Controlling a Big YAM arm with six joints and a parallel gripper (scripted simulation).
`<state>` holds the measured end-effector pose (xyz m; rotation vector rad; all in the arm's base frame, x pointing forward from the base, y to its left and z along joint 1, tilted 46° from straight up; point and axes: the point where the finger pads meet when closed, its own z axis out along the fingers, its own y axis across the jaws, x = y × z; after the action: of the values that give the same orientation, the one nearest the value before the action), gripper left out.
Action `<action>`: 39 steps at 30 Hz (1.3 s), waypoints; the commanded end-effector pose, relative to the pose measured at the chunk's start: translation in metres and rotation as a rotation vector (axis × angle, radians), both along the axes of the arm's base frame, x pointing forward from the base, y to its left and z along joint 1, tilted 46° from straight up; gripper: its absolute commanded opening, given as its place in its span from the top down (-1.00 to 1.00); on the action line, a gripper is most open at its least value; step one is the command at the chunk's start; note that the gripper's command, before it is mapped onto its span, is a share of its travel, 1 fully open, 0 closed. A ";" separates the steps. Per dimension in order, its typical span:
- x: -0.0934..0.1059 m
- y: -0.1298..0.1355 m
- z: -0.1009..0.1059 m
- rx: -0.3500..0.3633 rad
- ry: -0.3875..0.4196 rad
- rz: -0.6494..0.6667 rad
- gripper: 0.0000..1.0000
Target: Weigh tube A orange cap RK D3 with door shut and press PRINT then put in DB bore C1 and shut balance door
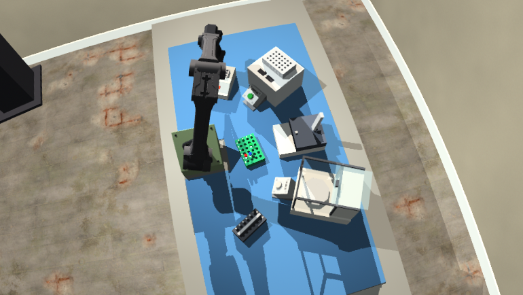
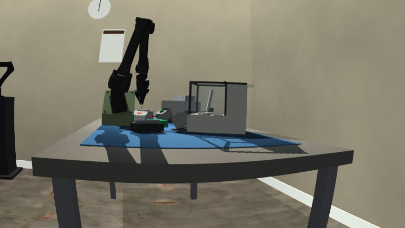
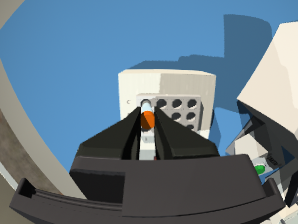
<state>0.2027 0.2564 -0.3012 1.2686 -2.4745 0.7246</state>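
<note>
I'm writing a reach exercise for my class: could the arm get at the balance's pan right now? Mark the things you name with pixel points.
Probably yes: the door (image 1: 353,188) (image 2: 250,85) is slid back, leaving the pan (image 1: 318,187) (image 2: 207,113) open from above. The gripper (image 2: 141,103) (image 3: 147,112) would first have to leave the dry block (image 1: 227,90) (image 2: 143,115) (image 3: 171,86), where it grips tube A (image 2: 141,107) (image 3: 147,120).

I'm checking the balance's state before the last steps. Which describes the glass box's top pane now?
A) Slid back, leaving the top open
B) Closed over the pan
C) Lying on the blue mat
A: the clear glass top pane sits back over the rear of the white balance, and the round pale pan shows under an uncovered frame.
</note>
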 end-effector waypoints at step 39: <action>-0.002 0.005 -0.010 0.007 -0.005 -0.003 0.82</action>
<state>0.1991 0.2578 -0.3018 1.2742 -2.4682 0.7270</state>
